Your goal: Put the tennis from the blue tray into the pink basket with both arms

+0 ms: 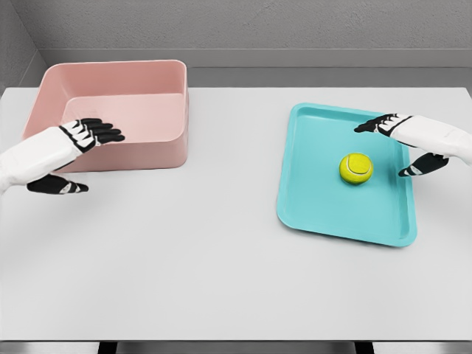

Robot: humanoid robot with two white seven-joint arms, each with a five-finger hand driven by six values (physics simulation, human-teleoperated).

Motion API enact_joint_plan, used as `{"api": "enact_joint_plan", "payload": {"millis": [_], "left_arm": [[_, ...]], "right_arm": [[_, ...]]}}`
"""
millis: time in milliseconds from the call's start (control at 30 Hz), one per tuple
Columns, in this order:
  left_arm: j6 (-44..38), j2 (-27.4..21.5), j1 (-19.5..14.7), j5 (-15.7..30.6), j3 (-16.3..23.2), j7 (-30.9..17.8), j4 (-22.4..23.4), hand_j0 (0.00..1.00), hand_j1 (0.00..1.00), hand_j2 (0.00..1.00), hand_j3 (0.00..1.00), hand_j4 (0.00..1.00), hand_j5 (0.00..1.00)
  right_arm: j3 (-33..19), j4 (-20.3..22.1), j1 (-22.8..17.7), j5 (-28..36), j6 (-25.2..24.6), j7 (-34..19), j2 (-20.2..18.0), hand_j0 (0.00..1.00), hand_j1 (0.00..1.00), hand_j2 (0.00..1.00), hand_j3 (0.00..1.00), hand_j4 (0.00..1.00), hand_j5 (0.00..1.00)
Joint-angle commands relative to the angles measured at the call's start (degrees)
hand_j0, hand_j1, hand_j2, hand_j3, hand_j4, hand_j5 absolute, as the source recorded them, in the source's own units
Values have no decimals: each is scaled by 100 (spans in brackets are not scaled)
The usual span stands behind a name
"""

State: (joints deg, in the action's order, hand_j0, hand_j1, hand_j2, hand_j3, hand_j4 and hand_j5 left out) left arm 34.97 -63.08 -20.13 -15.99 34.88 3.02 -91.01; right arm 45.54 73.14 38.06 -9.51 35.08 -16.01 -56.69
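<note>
The tennis ball (356, 168) lies on the floor of the blue tray (324, 214), right of the tray's centre and clear of every rim. The tray sits flat on the white table (221, 280), at about 3 o'clock from the table's middle. The pink basket (158, 151) stands at about 10 o'clock from the table's middle, well apart from the tray, with its opening facing up. The right hand (413, 140) hovers over the tray's right rim, at 2 o'clock from the ball; its fingers (372, 125) are spread and extended toward the left, the thumb held apart below them, and nothing is gripped. The left hand (74, 151) is at the basket's front left corner; its fingers (103, 134) are extended and close together, pointing right over the front wall, with the thumb spread downward, holding nothing.
</note>
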Motion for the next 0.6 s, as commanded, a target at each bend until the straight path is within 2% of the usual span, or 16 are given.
{"api": "enact_joint_plan", "payload": {"millis": [0, 200, 233, 467, 567], "left_arm": [[3, -11, 0, 140, 1, -381, -13, 100, 100, 100, 100, 100, 100], [3, -64, 97, 404, -25, -460, -30, 100, 100, 100, 100, 100, 100], [3, -73, 105, 412, -25, -451, -30, 100, 100, 100, 100, 100, 100], [3, -214, 97, 456, 1, -469, -109, 100, 100, 100, 100, 100, 100], [3, -222, 106, 456, 10, -469, -127, 100, 100, 100, 100, 100, 100]], "right_arm": [[-1, -10, 0, 37, -8, -104, 18, 100, 100, 100, 100, 100, 100], [-10, -28, 53, 28, -8, -69, 123, 100, 100, 100, 100, 100, 100], [-10, -36, 53, -85, -8, -95, 316, 100, 100, 100, 100, 100, 100], [-177, -54, -18, -455, -8, -113, 580, 100, 100, 100, 100, 100, 100], [-168, -370, -26, -499, -8, -113, 615, 100, 100, 100, 100, 100, 100]]}}
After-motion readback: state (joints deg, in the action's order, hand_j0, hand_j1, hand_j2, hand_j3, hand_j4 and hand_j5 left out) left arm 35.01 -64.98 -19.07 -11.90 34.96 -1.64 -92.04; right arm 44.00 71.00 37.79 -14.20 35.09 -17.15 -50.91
